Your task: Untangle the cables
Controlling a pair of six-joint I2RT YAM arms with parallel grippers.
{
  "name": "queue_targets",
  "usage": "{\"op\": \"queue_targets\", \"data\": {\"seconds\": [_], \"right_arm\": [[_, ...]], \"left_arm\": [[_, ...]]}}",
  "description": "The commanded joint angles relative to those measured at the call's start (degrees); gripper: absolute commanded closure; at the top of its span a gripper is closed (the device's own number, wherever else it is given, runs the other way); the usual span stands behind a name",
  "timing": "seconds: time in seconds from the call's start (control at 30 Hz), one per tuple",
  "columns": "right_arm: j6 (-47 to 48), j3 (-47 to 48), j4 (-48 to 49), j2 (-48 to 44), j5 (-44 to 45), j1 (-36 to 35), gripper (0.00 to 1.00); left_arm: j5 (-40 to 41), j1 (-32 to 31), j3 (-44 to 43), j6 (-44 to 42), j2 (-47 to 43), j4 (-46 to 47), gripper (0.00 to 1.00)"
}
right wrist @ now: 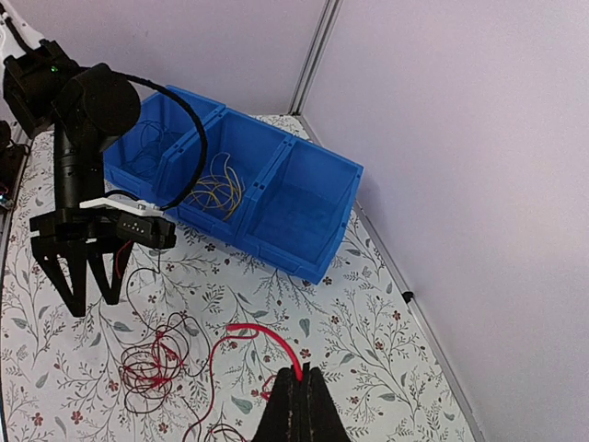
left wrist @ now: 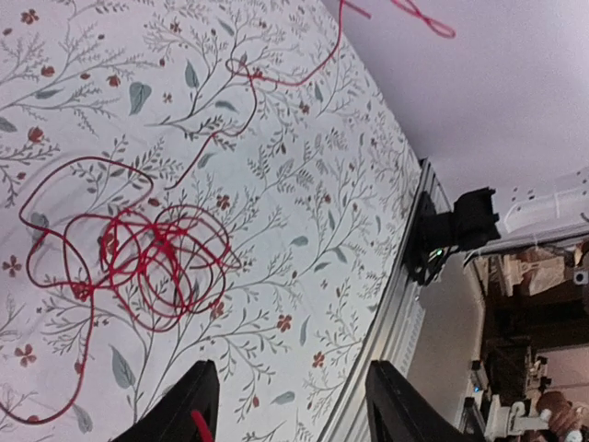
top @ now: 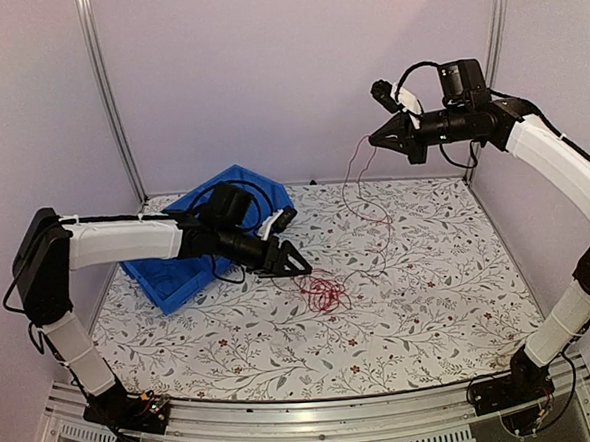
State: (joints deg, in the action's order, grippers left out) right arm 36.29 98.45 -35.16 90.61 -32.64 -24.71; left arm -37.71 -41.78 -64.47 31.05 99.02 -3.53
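Right arm (top: 557,160): jaws high over the far right of the bench (top: 451,312), closed on a strand of the red cable (top: 322,292). The strand drops steeply to the coil lying mid-bench. Left arm (top: 126,241): jaws wide and low, with the coil just ahead of their tips. The left arm is nearer. Judgement: the left should pin the coil.

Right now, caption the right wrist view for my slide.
Shut right tool pinches red cable; open left tool near blue bin.
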Motion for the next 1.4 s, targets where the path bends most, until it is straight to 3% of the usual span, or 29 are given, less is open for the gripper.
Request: {"op": "queue_targets", "data": {"seconds": [0.0, 0.1, 0.13, 0.2, 0.3, 0.4, 0.43, 0.53, 0.6, 0.67, 0.83, 1.03, 1.23, 1.37], "right_arm": [[-0.05, 0.12, -0.44, -0.91, 0.23, -0.25, 1.0], [-0.58, 0.22, -0.54, -0.7, -0.47, -0.25, 1.0], [-0.65, 0.12, -0.53, -0.7, -0.55, -0.25, 1.0], [-0.85, -0.33, -0.51, -0.78, -1.04, -0.3, 1.0], [-1.04, -0.97, -0.44, -0.87, -1.32, -0.25, 1.0], [-1.03, -0.9, -0.71, -0.95, -0.91, -0.27, 1.0], [-0.89, -0.9, -0.7, -1.02, -0.62, -0.25, 1.0], [-0.88, -0.73, -0.15, -1.16, 0.71, -0.26, 1.0], [-1.35, 0.36, 0.5, -0.7, 1.49, -0.3, 1.0], [-1.73, 3.4, 0.2, 0.43, 1.32, -0.32, 1.0], [-3.25, 16.14, -1.23, 6.5, 0.3, -0.79, 1.0], [-1.57, 29.66, -0.75, 14.67, 2.62, -4.12, 1.0], [2.9, 31.71, 10.55, 19.14, 9.59, -8.85, 1.0], [2.74, 37.94, 17.71, 24.64, 13.62, -10.57, 1.0]], "left_arm": [[4.35, -2.28, -8.43, -15.64, 0.15, -34.45, 0.44], [17.5, -3.04, -12.38, -22.72, 1.47, -50.79, 0.42], [25.9, -3.04, -13.17, -23.78, 1.59, -54.09, 0.42], [36.24, -2.81, -13.51, -24.04, 1.07, -56.49, 0.41], [41.68, -4.72, -12.46, -26.76, -0.61, -52.7, 0.39], [62.33, -12.72, -17.81, -28.23, 2.01, -58.68, 0.35], [65.76, -13.78, -18.77, -28.88, 2.23, -58.65, 0.34], [61.78, -16.47, -14.46, -36.59, -6.02, -42.36, 0.34], [54.73, -16.73, -6.54, -40.97, -13.89, -29.3, 0.25], [52.06, -16.61, -1.61, -41.04, -18.03, -22.96, 0.21], [50.88, -16.44, 0.98, -35.57, -18.01, -21.9, 0.25], [44.06, -17.38, 11.17, -25.49, -20.06, -12.01, 0.28], [42.08, -18.04, 21.33, -17.24, -22.65, -2.23, 0.3], [38.5, -18.45, 25.35, -13.9, -22.45, 2.59, 0.3]]}}
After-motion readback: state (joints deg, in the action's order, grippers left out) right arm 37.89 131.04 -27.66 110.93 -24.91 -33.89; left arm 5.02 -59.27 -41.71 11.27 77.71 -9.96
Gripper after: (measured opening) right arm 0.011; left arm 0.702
